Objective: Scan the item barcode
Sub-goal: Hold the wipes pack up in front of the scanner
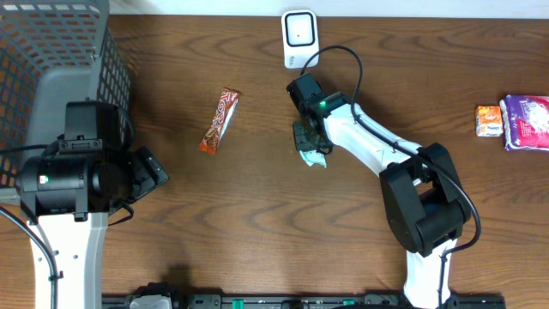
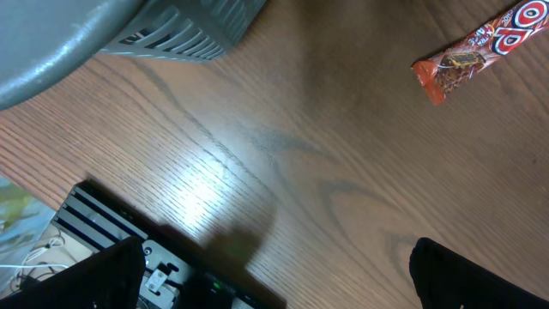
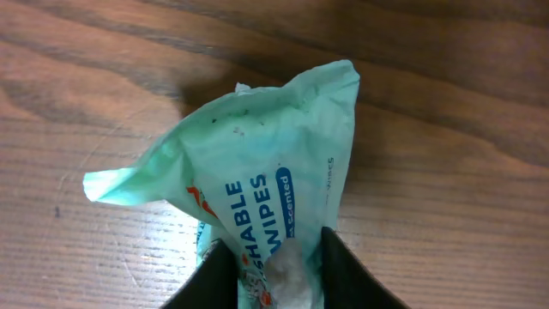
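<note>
Wipes packet (image 3: 266, 172) apparently pinched; right arm (image 1: 369, 142) stretched toward scanner (image 1: 298, 34).

Candy bar (image 2: 480, 47) lies on wooden table (image 2: 283, 163), apart from grey basket (image 2: 163, 30).

Table (image 1: 257, 240), contents as found. Wire basket (image 1: 60, 43) at far left corner. Barcode scanner (image 1: 298, 36) at far edge, centre. Candy bar (image 1: 220, 120) between them, nearer the front. Wipes packet (image 1: 314, 158) in the right gripper before the scanner, right of the candy bar. Far right: small packet (image 1: 489, 120) just left of larger pouch (image 1: 527, 122).
</note>
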`<move>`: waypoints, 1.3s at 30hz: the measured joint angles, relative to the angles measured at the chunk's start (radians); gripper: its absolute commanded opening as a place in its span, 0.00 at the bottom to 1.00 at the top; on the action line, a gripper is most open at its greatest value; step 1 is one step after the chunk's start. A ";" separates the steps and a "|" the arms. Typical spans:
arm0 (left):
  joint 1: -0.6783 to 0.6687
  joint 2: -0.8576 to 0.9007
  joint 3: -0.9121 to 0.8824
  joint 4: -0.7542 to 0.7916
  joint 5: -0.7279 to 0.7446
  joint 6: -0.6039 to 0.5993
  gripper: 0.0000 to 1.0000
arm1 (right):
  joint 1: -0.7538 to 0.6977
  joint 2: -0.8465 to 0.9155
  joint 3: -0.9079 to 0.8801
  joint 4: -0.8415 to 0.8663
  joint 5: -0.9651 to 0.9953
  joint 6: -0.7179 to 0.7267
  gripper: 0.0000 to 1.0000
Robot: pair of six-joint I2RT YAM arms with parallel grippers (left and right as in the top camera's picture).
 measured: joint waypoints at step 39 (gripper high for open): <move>0.000 0.000 0.000 0.000 0.000 0.000 0.98 | -0.002 -0.004 0.090 0.375 0.100 -0.035 0.01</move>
